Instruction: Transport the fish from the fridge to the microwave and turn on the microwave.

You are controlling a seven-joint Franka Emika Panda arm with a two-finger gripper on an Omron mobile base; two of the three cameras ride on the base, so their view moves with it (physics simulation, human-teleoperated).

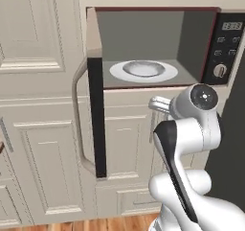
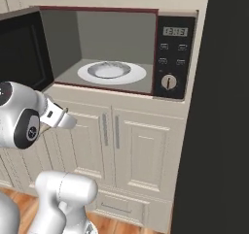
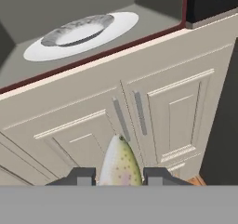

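Gripper (image 3: pixel 119 175) fingers clamped on the fish (image 3: pixel 120 162), one on each side, its speckled end poking out between them. Hand sits in front of the cabinet doors (image 3: pixel 153 111), below the microwave (image 1: pixel 143 48). Microwave door (image 1: pixel 94 105) swung open, white plate (image 2: pixel 112 72) inside, fish outside the cavity.

One microwave (image 2: pixel 121 48), door open. One white plate (image 2: pixel 112 72) inside it. One fish (image 3: pixel 120 165), speckled. One gripper (image 3: pixel 119 176) with two fingertips (image 3: pixel 81 176). One control knob (image 2: pixel 168 81) and one display (image 2: pixel 174 31) on the panel. Two upright cabinet handles (image 3: pixel 130 114), side by side.
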